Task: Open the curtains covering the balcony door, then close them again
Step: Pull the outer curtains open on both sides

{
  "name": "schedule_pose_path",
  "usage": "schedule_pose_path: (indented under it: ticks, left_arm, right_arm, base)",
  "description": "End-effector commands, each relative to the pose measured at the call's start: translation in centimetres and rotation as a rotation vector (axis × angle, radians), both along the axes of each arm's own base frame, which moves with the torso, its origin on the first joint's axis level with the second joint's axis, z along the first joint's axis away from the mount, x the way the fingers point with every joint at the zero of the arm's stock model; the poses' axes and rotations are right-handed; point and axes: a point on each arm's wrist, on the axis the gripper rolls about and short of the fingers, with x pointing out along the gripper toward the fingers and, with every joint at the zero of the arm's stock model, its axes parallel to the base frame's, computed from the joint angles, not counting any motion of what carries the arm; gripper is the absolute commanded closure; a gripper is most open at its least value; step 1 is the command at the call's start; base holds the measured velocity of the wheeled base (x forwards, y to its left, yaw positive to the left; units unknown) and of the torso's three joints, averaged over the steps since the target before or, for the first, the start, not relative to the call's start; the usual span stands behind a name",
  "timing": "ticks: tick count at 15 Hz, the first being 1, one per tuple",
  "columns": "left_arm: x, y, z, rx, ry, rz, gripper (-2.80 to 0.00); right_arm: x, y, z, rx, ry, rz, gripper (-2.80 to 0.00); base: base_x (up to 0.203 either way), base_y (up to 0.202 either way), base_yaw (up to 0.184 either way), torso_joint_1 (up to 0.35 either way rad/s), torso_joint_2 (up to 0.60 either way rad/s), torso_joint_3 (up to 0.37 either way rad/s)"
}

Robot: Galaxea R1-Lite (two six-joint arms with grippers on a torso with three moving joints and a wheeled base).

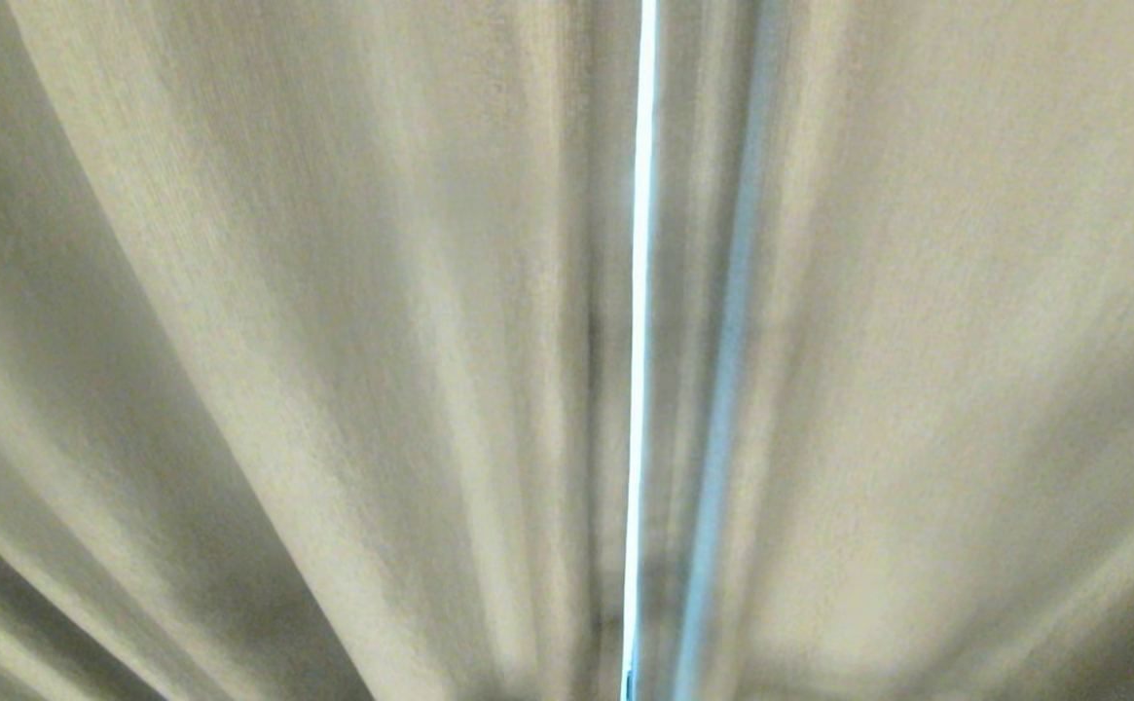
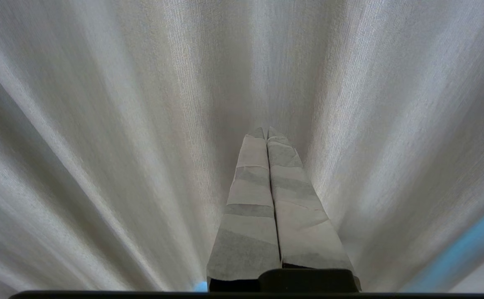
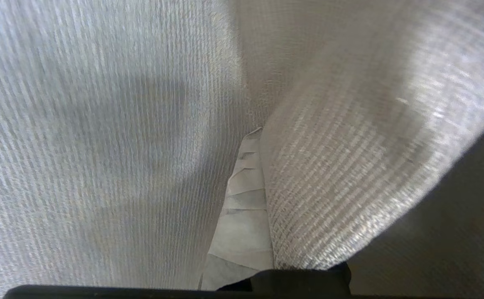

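The beige-grey curtains fill the head view as a left panel point(image 1: 333, 341) and a right panel point(image 1: 917, 341), hanging in deep folds with only a thin bright slit point(image 1: 640, 292) between them. The balcony door is hidden behind them. Neither gripper appears in the head view. In the right wrist view my right gripper point(image 3: 260, 132) is shut on the curtain. One taped finger point(image 3: 244, 216) is bare, and a cloth fold point(image 3: 350, 166) runs out of the seam and covers the other. My left gripper point(image 2: 266, 132) is shut and empty, pointing at the hanging cloth point(image 2: 121, 124).
Cloth fills most of both wrist views. A pale blue streak of light point(image 2: 466, 241) shows at one edge of the left wrist view. A dark shaded area point(image 3: 453, 232) lies beyond the held fold.
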Motion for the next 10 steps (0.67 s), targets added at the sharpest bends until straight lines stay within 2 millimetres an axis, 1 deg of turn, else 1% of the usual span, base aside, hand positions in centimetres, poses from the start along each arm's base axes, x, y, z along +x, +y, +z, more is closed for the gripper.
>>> schedule_pose_path:
  ticks: [1, 7, 10]
  left_arm:
    - [0.0, 0.0, 0.0, 0.000, 0.001, 0.001, 0.00]
    - [0.0, 0.0, 0.0, 0.000, 0.001, 0.001, 0.00]
    - [0.0, 0.0, 0.0, 0.000, 0.002, 0.001, 0.00]
  right_arm:
    - [0.0, -0.9, -0.3, 0.009, 0.012, -0.036, 0.00]
    - [-0.5, -3.2, -1.0, 0.034, 0.027, -0.133, 0.00]
    - [-0.6, -4.4, -0.8, 0.057, 0.012, -0.168, 0.00]
  base:
    - [0.000, 0.000, 0.000, 0.000, 0.00, 0.000]
    - [0.000, 0.000, 0.000, 0.000, 0.00, 0.000]
    - [0.000, 0.000, 0.000, 0.000, 0.00, 0.000]
